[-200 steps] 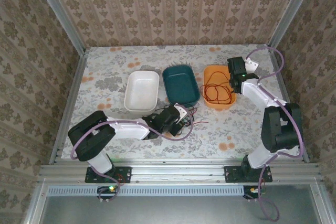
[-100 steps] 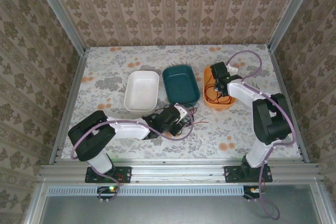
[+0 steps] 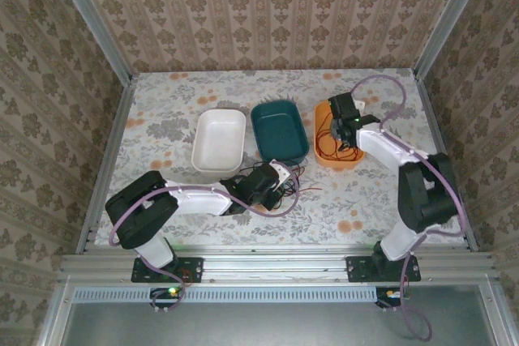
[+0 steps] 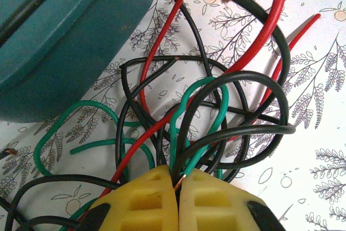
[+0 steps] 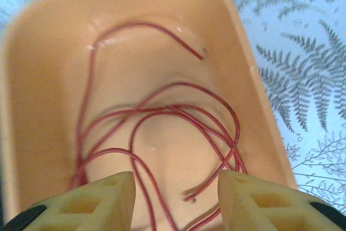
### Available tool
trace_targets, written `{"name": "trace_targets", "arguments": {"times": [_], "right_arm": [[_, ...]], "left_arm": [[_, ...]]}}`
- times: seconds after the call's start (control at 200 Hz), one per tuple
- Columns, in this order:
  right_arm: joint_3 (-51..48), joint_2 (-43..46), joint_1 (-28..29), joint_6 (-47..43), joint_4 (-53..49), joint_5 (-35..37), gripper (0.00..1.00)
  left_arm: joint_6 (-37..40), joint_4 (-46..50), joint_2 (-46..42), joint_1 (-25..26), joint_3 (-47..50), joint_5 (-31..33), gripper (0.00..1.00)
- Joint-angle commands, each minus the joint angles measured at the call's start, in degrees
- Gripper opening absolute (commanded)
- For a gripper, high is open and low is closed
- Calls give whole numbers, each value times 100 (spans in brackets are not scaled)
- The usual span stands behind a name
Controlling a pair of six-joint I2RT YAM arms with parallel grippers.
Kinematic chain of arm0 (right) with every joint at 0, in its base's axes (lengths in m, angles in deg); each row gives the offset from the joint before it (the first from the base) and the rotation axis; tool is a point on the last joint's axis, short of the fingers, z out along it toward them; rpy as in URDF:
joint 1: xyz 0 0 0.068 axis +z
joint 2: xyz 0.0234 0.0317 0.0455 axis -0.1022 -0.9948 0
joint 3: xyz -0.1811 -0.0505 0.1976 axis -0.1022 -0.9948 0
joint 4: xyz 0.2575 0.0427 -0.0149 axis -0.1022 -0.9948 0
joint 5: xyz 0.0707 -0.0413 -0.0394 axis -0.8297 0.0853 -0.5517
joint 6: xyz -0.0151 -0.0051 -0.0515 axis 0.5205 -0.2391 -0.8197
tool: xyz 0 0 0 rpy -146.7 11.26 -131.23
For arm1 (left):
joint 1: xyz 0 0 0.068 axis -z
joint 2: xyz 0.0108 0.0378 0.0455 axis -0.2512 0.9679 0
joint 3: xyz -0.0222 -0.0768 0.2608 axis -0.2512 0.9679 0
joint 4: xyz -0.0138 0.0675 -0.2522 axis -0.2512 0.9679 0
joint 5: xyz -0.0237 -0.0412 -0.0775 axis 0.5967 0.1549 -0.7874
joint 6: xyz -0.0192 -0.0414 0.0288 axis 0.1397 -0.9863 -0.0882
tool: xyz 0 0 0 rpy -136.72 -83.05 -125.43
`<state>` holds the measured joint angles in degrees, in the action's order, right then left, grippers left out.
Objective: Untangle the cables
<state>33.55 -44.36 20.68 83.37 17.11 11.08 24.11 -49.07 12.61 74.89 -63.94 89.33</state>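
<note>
A tangle of red point(image 4: 162, 40), green point(image 4: 204, 80) and black point(image 4: 254, 75) cables lies on the floral table just in front of the teal tray point(image 4: 54, 41). My left gripper point(image 4: 178, 187) is shut on black and green strands at the tangle's near edge; a bare copper tip pokes out between the pads. From above, the left gripper point(image 3: 274, 184) sits at the tangle point(image 3: 290, 177). Another red cable point(image 5: 162, 109) lies loosely coiled inside the orange tray point(image 5: 43, 79). My right gripper point(image 5: 175, 198) hangs open above it, touching nothing; it also shows from above point(image 3: 345, 115).
A white tray point(image 3: 219, 139), the teal tray point(image 3: 278, 127) and the orange tray point(image 3: 336, 165) stand in a row mid-table. Patterned walls and metal rails enclose the table. Open tabletop lies right of the tangle and behind the trays.
My right arm swung left from beside the orange tray to over it, then eased slightly back to the right. The left gripper and the tangle have stayed put.
</note>
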Motion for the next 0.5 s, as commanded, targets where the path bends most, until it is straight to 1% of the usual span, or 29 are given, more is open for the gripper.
{"name": "trace_targets", "arguments": {"times": [0.0,0.115,0.15,0.17,0.23,0.32,0.465,0.495], "right_arm": [[-292,736,41,-456,105,-564,46],[-726,1250,65,-814,194,-1638,46],[-862,1277,93,-891,204,-1953,46],[-925,1483,112,-939,205,-2101,46],[-1063,1593,208,-1062,168,-2369,47],[-1120,1581,358,-1202,60,-2383,47],[-1102,1356,420,-1165,55,-1963,47],[-1085,1146,418,-1138,79,-1862,47]], "left_arm": [[62,632,208,6,54,32,0],[68,593,237,5,54,28,0],[62,577,244,9,58,25,0],[62,568,244,8,62,18,0],[62,560,253,8,54,17,0],[62,558,255,6,63,14,0],[54,538,253,10,62,19,0],[53,547,253,17,62,33,0]]}}
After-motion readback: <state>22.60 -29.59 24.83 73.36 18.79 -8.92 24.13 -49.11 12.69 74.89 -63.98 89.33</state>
